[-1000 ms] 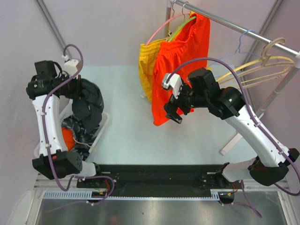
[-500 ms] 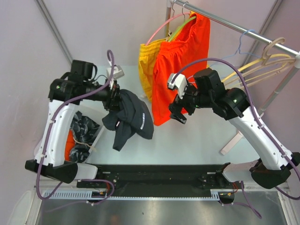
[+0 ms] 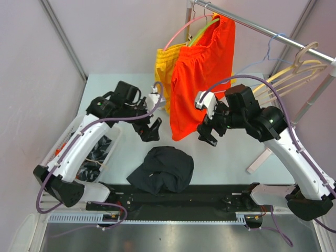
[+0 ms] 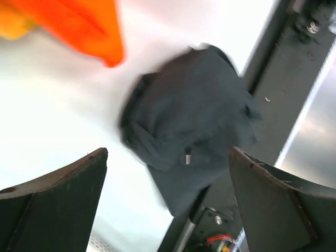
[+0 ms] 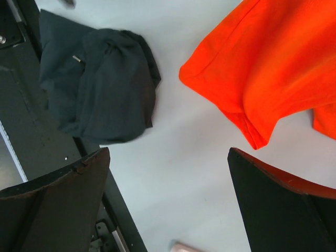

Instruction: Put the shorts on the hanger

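The dark shorts [image 3: 161, 170] lie in a crumpled heap on the table's near edge, partly over the black base rail; they also show in the left wrist view [image 4: 194, 121] and the right wrist view [image 5: 100, 79]. My left gripper [image 3: 149, 131] [image 4: 167, 157] hovers open above and behind them, holding nothing. My right gripper [image 3: 209, 134] [image 5: 168, 155] is open over bare table, beside the hem of the orange shorts. The light-blue wire hanger [image 3: 273, 47] hangs bare on the clothes rail at the back right.
Orange shorts [image 3: 202, 68] and yellow shorts [image 3: 165, 68] hang from the rail [image 3: 252, 25] on pink and green hangers. Cream hangers [image 3: 294, 68] hang further right. A white basket [image 3: 65, 144] holding more clothes sits at the left. The rack's foot [image 3: 260, 160] rests on the table.
My left arm swung from the basket to the middle carrying the dark shorts, then opened; the shorts dropped onto the table's near edge. The right arm shifted slightly right.
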Available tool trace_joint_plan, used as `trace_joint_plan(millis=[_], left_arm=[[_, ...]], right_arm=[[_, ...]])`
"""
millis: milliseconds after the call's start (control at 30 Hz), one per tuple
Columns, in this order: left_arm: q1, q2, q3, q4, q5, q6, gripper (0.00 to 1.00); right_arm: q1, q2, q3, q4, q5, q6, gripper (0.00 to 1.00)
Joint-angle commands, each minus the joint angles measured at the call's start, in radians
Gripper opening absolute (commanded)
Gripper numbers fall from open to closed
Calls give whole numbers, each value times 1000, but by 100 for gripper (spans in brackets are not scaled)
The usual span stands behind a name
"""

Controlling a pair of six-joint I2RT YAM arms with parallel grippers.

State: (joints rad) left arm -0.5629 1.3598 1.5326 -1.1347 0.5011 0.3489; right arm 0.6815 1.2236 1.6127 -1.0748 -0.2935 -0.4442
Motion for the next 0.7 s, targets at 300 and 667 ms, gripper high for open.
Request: trace_joint_plan(millis=[300, 667], left_arm=[[228, -478, -446, 292, 158, 86, 100], [695, -430, -371, 225, 512, 61, 98]], right_arm=[[188, -4, -140, -45, 97, -122, 100], [320, 212, -149, 326, 77, -27, 94]])
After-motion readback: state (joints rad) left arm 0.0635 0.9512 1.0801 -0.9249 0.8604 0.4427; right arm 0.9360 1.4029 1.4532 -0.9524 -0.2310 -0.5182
